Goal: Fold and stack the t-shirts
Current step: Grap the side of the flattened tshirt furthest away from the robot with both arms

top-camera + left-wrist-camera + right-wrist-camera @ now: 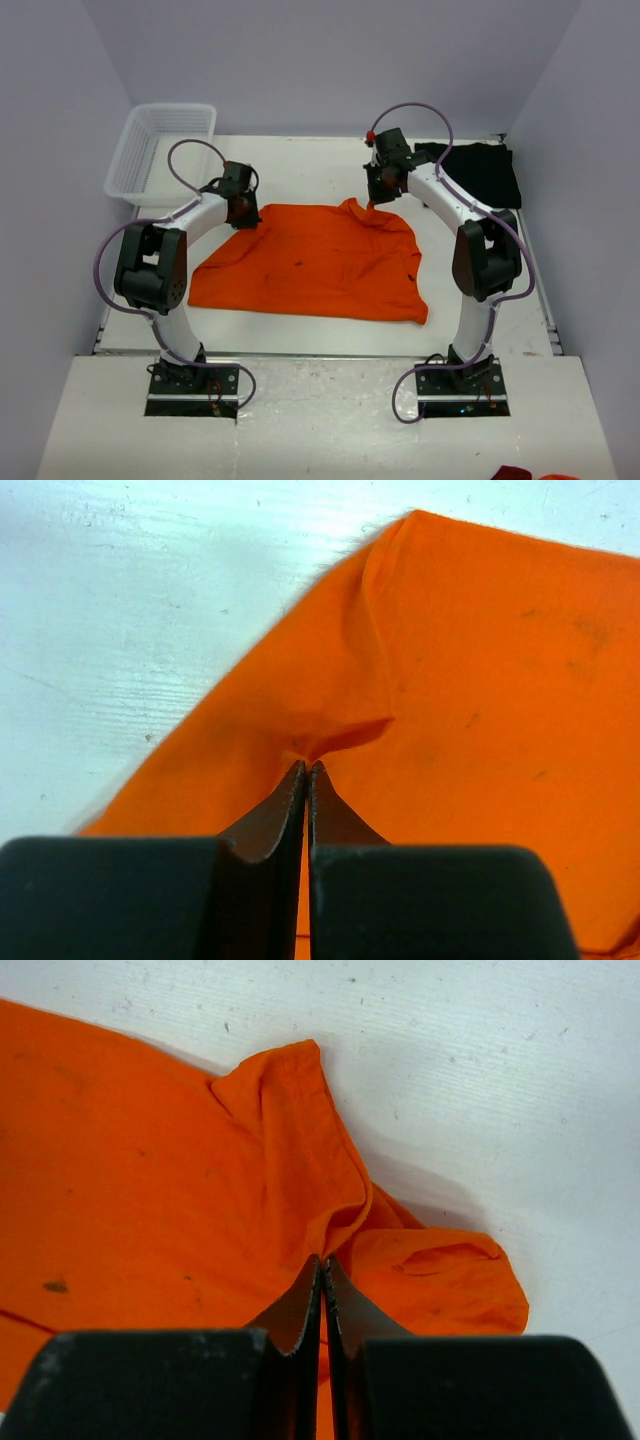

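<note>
1. Orange cloth covers the middle of the white tabletop: the orange t-shirt lies spread out and mostly flat, its lower hem toward the near edge. A few small dark specks show on the fabric.
2. At the shirt's far left corner, the left end effector is down on the cloth. Its fingers are pressed together with only a thin slit between them. A pucker of orange fabric is pinched at their tips, and creases run out from that spot.
3. At the right part of the shirt's far edge, the right end effector is likewise closed tight on a fold of the orange t-shirt. In the overhead view the cloth rises to a small peak at the grip, lifted off the tabletop.
4. In the right wrist view, a bunched flap of orange fabric lies on the tabletop just right of the pinched fold.
5. Toward the far right corner of the tabletop lies the black t-shirt, in a flat, folded dark rectangle. It is behind the right arm and apart from the orange one.
6. A white mesh basket stands at the far left corner, well apart from both shirts.
</note>
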`<state>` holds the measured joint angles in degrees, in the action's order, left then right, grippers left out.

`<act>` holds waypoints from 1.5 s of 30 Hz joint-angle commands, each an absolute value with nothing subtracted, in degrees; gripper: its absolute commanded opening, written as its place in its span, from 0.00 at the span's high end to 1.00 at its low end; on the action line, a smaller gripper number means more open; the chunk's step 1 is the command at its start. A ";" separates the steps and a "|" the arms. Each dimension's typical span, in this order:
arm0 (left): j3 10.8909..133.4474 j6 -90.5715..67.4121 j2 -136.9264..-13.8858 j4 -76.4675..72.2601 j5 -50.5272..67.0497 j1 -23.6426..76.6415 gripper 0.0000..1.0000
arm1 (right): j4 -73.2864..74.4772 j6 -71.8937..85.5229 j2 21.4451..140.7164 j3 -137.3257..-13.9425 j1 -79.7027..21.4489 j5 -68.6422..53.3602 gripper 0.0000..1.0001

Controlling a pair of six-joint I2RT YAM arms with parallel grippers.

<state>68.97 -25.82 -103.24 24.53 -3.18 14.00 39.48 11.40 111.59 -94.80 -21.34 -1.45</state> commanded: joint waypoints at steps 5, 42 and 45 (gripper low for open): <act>73.20 -24.79 -100.63 27.50 -5.26 14.15 1.00 | 39.90 10.90 109.25 -97.47 -21.09 -0.09 1.00; 95.80 -17.58 -114.79 32.62 -20.66 5.10 1.00 | 40.78 5.63 117.24 -112.06 -12.13 2.63 1.00; 96.06 -17.31 -115.05 31.73 -20.30 4.92 1.00 | 41.22 5.28 117.86 -114.16 -12.04 2.29 1.00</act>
<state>94.54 -19.22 -114.61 35.42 -19.88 5.52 41.41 6.55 117.32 -109.86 -12.36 3.20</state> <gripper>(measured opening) 0.005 0.006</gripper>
